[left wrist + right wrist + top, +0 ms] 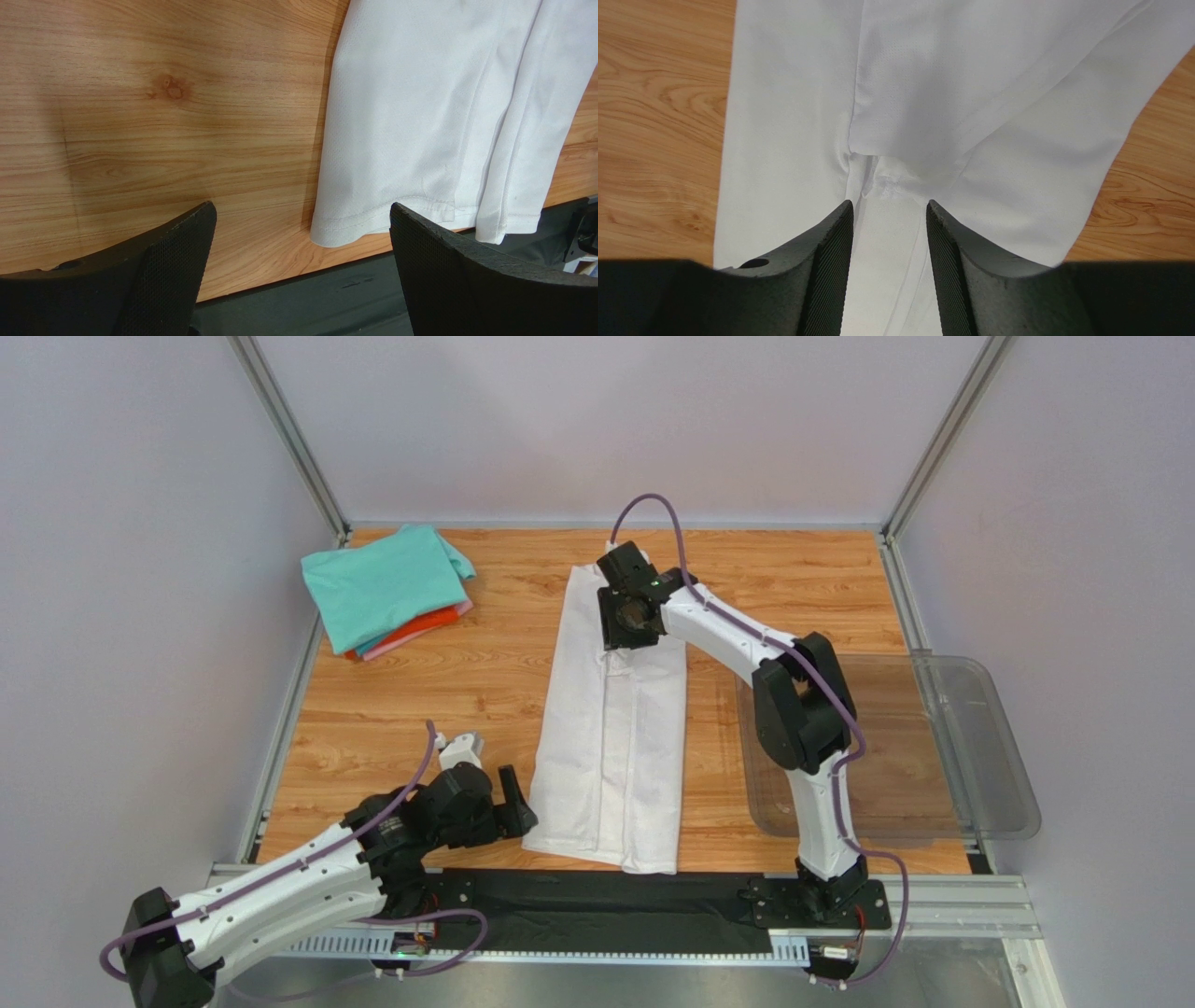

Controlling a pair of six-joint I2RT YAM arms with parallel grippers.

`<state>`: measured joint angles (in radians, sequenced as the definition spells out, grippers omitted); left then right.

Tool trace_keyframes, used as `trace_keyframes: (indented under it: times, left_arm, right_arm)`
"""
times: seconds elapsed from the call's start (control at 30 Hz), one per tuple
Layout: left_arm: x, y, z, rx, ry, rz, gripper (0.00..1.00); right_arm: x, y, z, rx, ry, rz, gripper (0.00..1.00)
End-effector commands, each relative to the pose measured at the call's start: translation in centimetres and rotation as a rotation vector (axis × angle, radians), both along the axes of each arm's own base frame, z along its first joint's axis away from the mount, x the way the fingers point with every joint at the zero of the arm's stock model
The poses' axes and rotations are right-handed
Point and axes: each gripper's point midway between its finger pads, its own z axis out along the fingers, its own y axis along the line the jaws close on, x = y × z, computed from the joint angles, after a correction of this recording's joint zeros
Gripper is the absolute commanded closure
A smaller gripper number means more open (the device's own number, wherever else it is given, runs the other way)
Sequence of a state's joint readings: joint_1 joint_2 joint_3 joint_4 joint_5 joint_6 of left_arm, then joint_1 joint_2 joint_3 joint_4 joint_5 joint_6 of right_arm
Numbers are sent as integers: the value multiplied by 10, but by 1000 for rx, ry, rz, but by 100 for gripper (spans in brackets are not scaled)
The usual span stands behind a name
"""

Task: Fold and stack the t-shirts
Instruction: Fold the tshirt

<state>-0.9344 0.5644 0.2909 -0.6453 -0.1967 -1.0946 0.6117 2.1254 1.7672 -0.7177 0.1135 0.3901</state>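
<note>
A white t-shirt (617,728) lies folded lengthwise into a long strip down the middle of the wooden table. My right gripper (631,627) is at its far end, open, with its jaws straddling a puckered fold of the white cloth (948,91); in the right wrist view the gripper (889,204) holds nothing. My left gripper (516,805) is open and empty just left of the shirt's near left corner (337,231); in the left wrist view that corner shows between the jaws. A folded teal shirt (386,581) tops a stack with pink (410,639) and orange-red (438,620) shirts at the back left.
A clear plastic bin (999,756) stands at the right edge of the table. The black strip (316,301) along the table's near edge lies just below the left gripper. Grey walls and metal frame posts enclose the table.
</note>
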Motion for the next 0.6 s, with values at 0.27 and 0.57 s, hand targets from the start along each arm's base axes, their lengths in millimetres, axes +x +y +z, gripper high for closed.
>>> trace_keyframes:
  times: [0.27,0.57]
  left_arm:
    - [4,-2,7,2,-17,-4,0]
    - [3,-2,5,4,-6,-1,0]
  right_arm:
    - [31,8,16,61,-39,-28,56]
    - [22,-12,-41,-71,46,-30,72]
